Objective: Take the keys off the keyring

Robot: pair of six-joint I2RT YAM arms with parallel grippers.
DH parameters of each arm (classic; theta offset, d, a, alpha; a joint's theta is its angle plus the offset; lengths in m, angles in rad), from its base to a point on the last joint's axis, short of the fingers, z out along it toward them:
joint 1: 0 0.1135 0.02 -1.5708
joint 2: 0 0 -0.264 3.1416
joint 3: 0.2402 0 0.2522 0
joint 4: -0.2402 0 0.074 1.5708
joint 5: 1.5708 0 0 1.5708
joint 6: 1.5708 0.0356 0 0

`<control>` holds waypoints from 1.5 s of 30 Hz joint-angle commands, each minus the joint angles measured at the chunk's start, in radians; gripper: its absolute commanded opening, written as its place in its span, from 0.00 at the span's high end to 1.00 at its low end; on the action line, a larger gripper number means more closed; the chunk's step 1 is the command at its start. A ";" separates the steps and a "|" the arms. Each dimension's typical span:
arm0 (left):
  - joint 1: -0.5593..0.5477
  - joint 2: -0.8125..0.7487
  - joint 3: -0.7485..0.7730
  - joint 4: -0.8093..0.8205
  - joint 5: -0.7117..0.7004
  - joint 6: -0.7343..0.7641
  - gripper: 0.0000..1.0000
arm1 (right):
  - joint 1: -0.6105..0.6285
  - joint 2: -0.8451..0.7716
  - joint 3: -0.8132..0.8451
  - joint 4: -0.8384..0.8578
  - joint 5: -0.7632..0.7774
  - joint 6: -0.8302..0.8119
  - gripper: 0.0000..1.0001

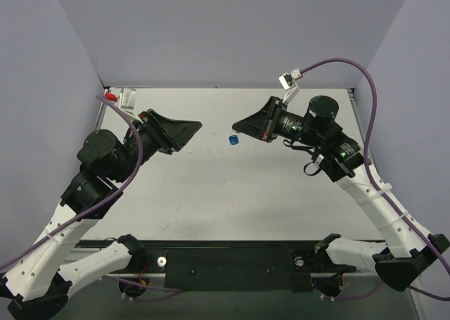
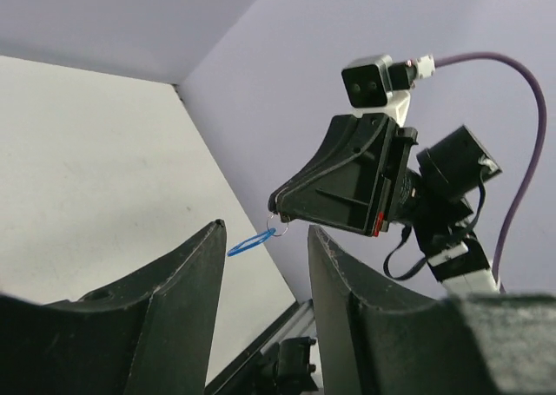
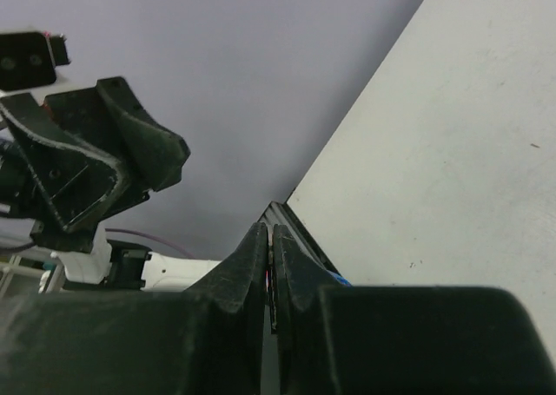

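Nearest the lens in the left wrist view, the left pincer [image 2: 265,232] stands spread, with nothing between its fingers. Beyond it, toward 12 o'clock, the right pincer [image 3: 270,230] is pressed together on the keyring [image 2: 278,230] — a small silver ring hanging from its tip, with a blue loop [image 2: 252,243] dangling at 8 o'clock from the ring. Seen from above, the bundle hangs over the counter [image 1: 211,200] a little past its middle toward 12 o'clock. It lies between the two pincers and apart from the left one. The keys we cannot pick out; they are too small in every view. We judge the bundle light, stiff and slick, and free to swing — the soundest hold seems square across a key's flat head, while the right pinches the ring.
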 commanded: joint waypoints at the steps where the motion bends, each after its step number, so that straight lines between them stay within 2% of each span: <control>1: 0.093 0.057 0.080 -0.008 0.482 0.091 0.48 | -0.003 -0.057 0.041 0.063 -0.151 0.015 1.00; 3: 0.121 0.092 0.094 0.030 0.587 0.076 0.48 | -0.003 -0.061 0.032 0.088 -0.177 0.027 1.00; 14: 0.153 0.218 0.095 0.342 0.854 -0.047 0.48 | -0.023 -0.093 0.026 0.152 -0.179 0.086 1.00; 17: 0.165 0.231 0.091 0.397 0.874 -0.074 0.48 | -0.055 -0.096 0.021 0.149 -0.140 0.104 1.00; 21: 0.182 0.241 0.085 0.392 0.847 -0.074 0.51 | -0.109 -0.095 0.014 0.122 -0.089 0.153 1.00; 28: 0.193 0.237 0.040 0.444 0.833 -0.103 0.53 | -0.115 -0.064 0.009 0.163 -0.206 0.202 1.00; 37: 0.202 0.257 0.031 0.501 0.853 -0.143 0.57 | -0.113 -0.067 -0.023 0.342 -0.251 0.319 1.00; 45: 0.194 0.286 0.031 0.538 0.839 -0.169 0.60 | -0.099 -0.058 -0.034 0.366 -0.248 0.324 1.00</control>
